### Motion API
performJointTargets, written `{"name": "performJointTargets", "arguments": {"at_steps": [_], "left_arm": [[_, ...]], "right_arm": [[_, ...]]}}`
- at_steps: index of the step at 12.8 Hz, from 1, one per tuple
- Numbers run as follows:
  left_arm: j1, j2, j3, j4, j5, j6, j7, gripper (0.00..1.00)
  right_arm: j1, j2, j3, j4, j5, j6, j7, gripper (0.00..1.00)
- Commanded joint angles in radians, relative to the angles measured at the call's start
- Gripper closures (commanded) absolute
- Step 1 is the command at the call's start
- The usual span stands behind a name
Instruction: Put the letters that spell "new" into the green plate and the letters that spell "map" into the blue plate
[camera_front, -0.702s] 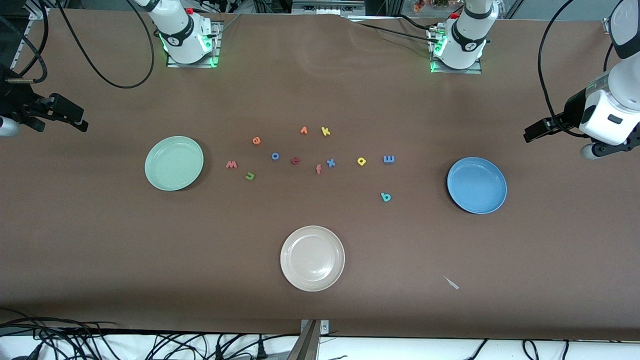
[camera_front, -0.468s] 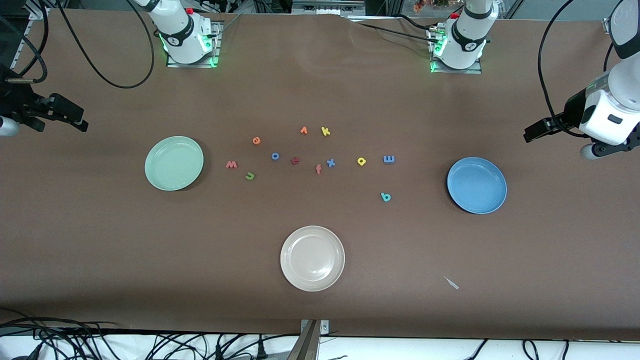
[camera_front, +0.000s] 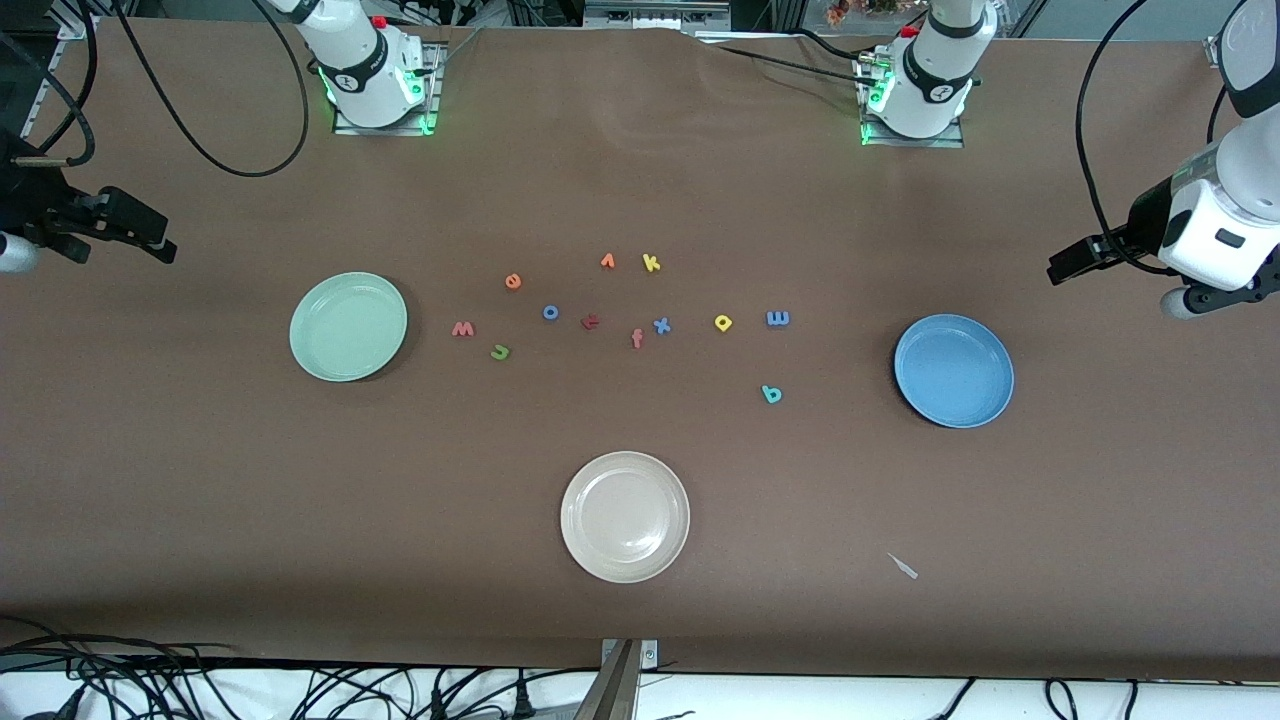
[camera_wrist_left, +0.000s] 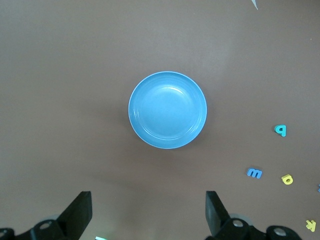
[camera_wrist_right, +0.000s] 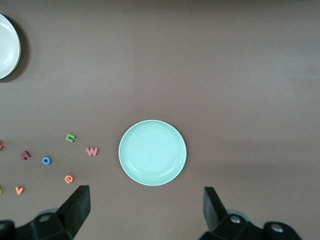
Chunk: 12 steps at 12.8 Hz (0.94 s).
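The green plate (camera_front: 348, 326) lies toward the right arm's end of the table, the blue plate (camera_front: 953, 370) toward the left arm's end. Between them lie the salmon "w" (camera_front: 462, 328), green "n" (camera_front: 499, 351) and orange "e" (camera_front: 513, 281), then the yellow "a" (camera_front: 723, 322), blue "m" (camera_front: 778, 318) and teal "p" (camera_front: 771, 394). My left gripper (camera_wrist_left: 148, 212) hangs open and empty high over the table beside the blue plate (camera_wrist_left: 167, 110). My right gripper (camera_wrist_right: 146, 202) hangs open and empty high beside the green plate (camera_wrist_right: 152, 152).
A beige-white plate (camera_front: 625, 516) sits nearer the front camera. Other letters lie among the task's: orange "v" (camera_front: 607, 261), yellow "k" (camera_front: 651, 263), blue "o" (camera_front: 550, 312), a dark red letter (camera_front: 591, 321), salmon "f" (camera_front: 637, 339), blue "x" (camera_front: 661, 325). A white scrap (camera_front: 904, 567) lies near the front edge.
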Motion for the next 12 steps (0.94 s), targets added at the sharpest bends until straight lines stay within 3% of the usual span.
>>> {"name": "performJointTargets", "arguments": {"at_steps": [1, 12], "left_arm": [[0.001, 0.001, 0.003, 0.01, -0.026, -0.016, 0.01, 0.0], [-0.001, 0.002, 0.003, 0.011, -0.024, -0.025, 0.014, 0.0]], "right_arm": [[-0.004, -0.007, 0.001, 0.005, -0.009, -0.016, -0.011, 0.0], [-0.004, -0.004, 0.001, 0.003, -0.009, -0.016, -0.011, 0.0]]}}
